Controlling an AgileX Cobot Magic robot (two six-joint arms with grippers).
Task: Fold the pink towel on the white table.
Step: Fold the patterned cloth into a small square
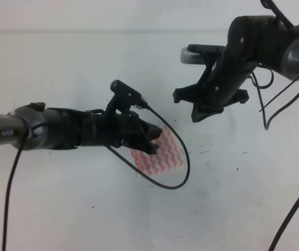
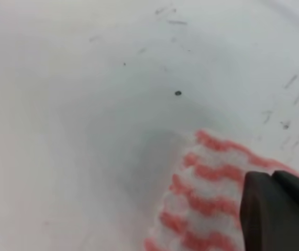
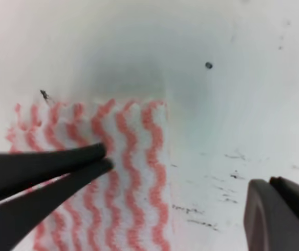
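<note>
Our left black gripper (image 1: 150, 137) has its fingers (image 3: 99, 157) pressed together on the thin pink-and-white zigzag towel (image 1: 162, 152), lying mid-way across the speckled white table (image 1: 86, 209). Our right gripper (image 1: 191, 102) hovers apart; we cannot tell its state.

pink towel (image 1: 162, 152) on white table (image 1: 86, 209) | left tool (image 1: 152, 137) over towel | right tool (image 1: 191, 104) behind-right

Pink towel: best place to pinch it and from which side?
Pinch a free edge of the pink towel, coming down from above. It lies flat and thin on the white table, so only an edge or corner gives the fingers purchase. The left gripper covers its left part; the right-hand edge, seen bare in the right wrist view, looks the easiest approach.
</note>
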